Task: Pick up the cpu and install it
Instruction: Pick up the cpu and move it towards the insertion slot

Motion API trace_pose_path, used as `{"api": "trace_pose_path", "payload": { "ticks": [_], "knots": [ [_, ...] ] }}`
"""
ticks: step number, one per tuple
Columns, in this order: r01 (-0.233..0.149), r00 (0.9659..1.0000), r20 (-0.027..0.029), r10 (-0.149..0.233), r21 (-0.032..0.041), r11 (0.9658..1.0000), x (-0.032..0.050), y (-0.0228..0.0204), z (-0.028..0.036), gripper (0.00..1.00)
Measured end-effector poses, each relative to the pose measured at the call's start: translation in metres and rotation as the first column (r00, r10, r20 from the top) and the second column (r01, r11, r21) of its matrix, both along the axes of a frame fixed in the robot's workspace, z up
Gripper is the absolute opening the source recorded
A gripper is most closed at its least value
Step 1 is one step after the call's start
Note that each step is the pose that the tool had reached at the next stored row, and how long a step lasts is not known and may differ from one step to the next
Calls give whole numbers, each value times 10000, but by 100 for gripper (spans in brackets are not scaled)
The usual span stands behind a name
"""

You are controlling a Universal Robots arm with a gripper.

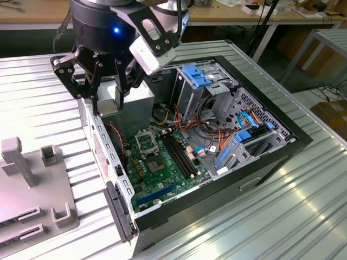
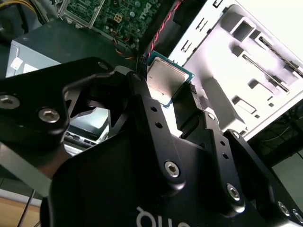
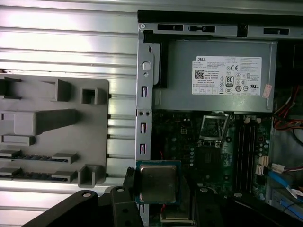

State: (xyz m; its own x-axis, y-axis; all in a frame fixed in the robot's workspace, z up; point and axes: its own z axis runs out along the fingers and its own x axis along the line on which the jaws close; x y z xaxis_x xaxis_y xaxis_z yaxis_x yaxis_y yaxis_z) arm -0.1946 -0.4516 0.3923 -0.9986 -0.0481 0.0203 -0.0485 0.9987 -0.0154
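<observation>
Overhead, tool (image 2: pixel 165 90) gripping cpu (image 3: pixel 157 183), open case (image 1: pixel 233 179) below holding green motherboard (image 1: pixel 162 181).

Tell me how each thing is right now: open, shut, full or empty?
cpu: held up in the gripper, not in the socket yet.
gripper: shut on the cpu, over the case's edge.
computer case: lying on its side, open, side cover off.
socket: empty, no chip in it.
</observation>
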Motion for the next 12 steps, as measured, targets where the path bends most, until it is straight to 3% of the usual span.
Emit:
{"api": "trace_pose_path", "payload": {
  "ticks": [8,12],
  "knots": [
    [-1,10000,0,1,0,10000,226,0,-3,47],
    [0,10000,0,0,0,10000,301,-1,-8,47]
  ]
}}
